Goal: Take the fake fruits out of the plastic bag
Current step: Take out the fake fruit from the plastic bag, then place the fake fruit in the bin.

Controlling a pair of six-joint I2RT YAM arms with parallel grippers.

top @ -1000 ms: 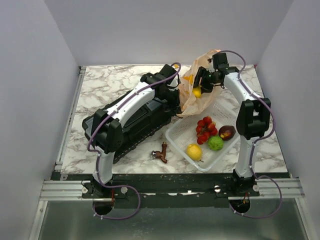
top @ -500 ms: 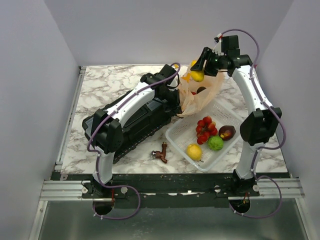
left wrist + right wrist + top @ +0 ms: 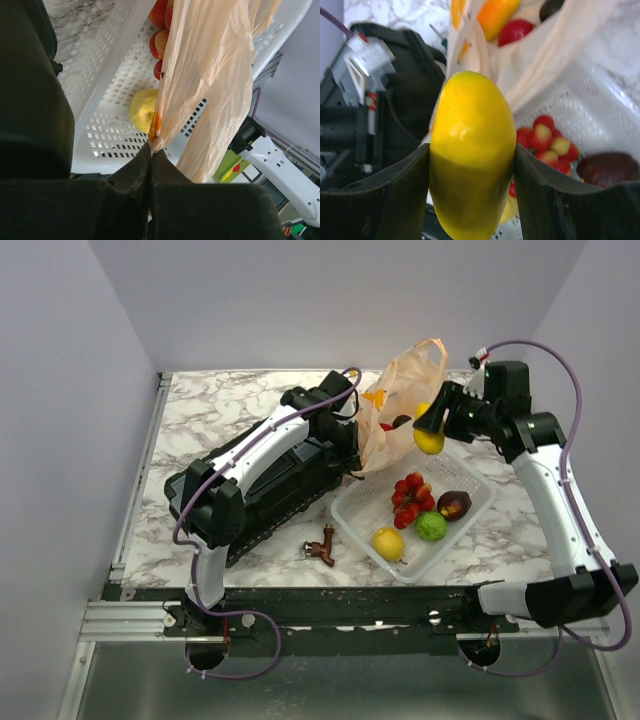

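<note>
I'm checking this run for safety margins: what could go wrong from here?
The right gripper squeezes the glossy yellow mango only at its sides; it could slip and fall beside the white basket. The left gripper pinches just a thin fold of the plastic bag; if that slips, the bag may close over the fruits inside.

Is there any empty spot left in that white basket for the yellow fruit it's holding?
Yes: the basket's far corner, bordered by the plastic bag, berry cluster and maroon fruit, is bare. The near end is crowded with the lemon and lime. The marble table right of the basket is bare too.
</note>
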